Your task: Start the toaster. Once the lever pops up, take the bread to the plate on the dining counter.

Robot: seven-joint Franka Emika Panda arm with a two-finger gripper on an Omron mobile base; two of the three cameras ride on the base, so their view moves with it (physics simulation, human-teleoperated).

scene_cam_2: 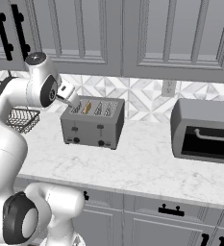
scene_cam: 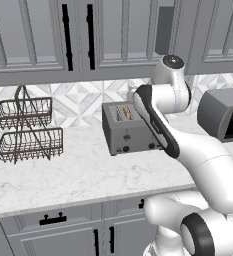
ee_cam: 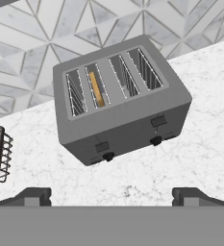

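The grey four-slot toaster (ee_cam: 132, 120) stands on the marble worktop by the tiled wall, also seen in the left base view (scene_cam: 125, 132) and the right base view (scene_cam_2: 92, 127). A slice of bread (ee_cam: 97, 89) stands in its second slot from the left, its tan crust showing (scene_cam_2: 87, 107). Two black levers (ee_cam: 102, 147) and round knobs (ee_cam: 155, 141) sit on the front. My gripper (ee_cam: 112, 196) hovers above and in front of the toaster, open wide, holding nothing. The plate and the dining counter are out of view.
A two-tier wire basket (scene_cam: 28, 130) stands left of the toaster. A dark grey oven-like appliance (scene_cam_2: 205, 129) sits to the right. Wall cabinets (scene_cam_2: 132, 33) hang overhead, and drawers (scene_cam: 53, 225) lie below the worktop edge.
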